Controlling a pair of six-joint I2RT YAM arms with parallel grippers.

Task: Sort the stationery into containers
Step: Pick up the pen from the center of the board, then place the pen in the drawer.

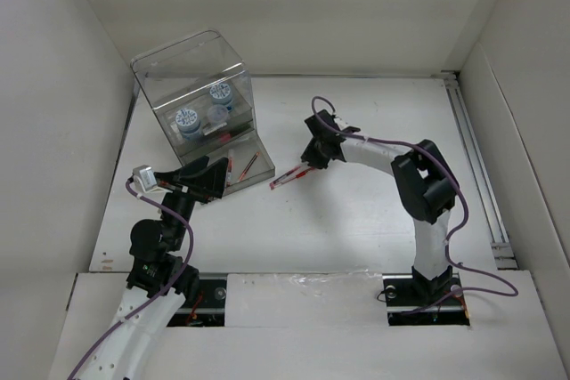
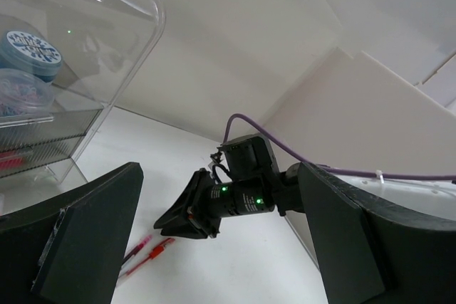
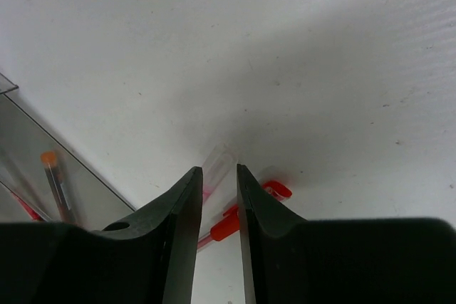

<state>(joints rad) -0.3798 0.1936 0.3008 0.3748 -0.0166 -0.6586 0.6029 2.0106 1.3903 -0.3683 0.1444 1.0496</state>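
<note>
Right gripper (image 3: 218,170) at narrow gap astride 2 red pens (image 3: 226,224) on surface (image 3: 320,69), can't tell if clamped, left gripper (image 2: 221,170) wide open, empty, beside clear organiser box (image 2: 107,48)

In the overhead view, the clear plastic cube-shaped organiser box (image 1: 191,73) stands at the upper left of the flat white table (image 1: 356,220), towards the far wall. Small round blue-and-white rolls (image 1: 188,120) sit inside it, above the shallow front drawers (image 1: 242,156) on its lower edge. The drawers hold thin red pens (image 1: 230,166). Just right of the drawers, near frame centre, a loose pair of red pens (image 1: 287,177) lies side by side on the table. The right gripper (image 1: 313,161) sits over the pair's upper right end, one finger on each side. The left gripper (image 1: 212,177) is at the box's lower left corner.
</note>
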